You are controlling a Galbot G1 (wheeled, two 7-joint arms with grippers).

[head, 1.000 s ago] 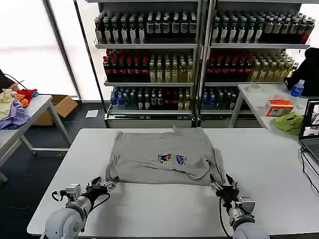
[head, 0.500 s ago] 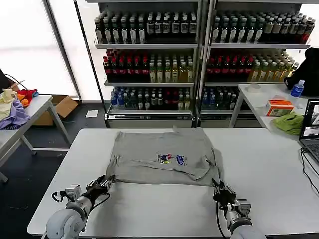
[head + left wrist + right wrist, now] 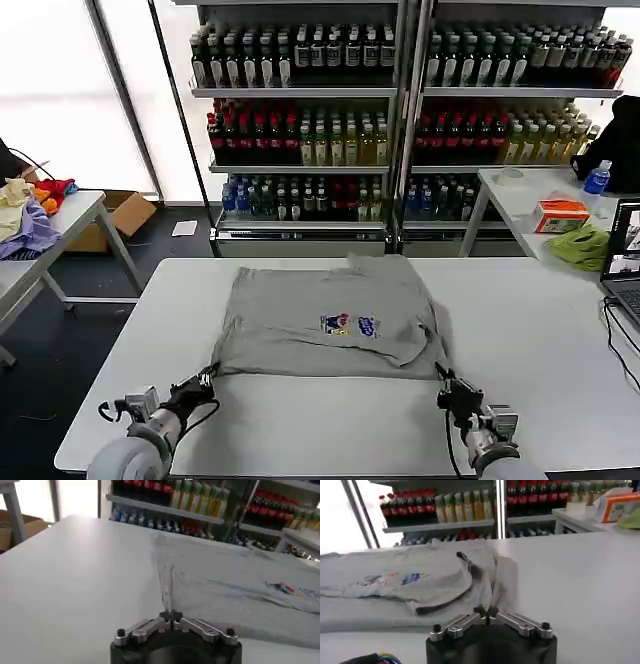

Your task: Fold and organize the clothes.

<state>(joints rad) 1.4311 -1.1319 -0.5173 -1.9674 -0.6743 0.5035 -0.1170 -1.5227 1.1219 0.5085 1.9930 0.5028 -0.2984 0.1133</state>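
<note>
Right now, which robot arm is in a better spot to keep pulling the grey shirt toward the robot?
Neither; both look equally placed. The left gripper is shut on the T-shirt at its near left corner, and the right gripper is shut on its near right corner. Pulling together probably keeps the hem straight.

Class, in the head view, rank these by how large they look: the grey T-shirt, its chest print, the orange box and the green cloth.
1. grey T-shirt
2. green cloth and orange box look alike; both sit farther back, so unranked
3. chest print

Bottle shelves (image 3: pixel 400 120) behind white table (image 3: pixel 300 420); green cloth (image 3: pixel 583 245), laptop (image 3: pixel 625 260) right.
</note>
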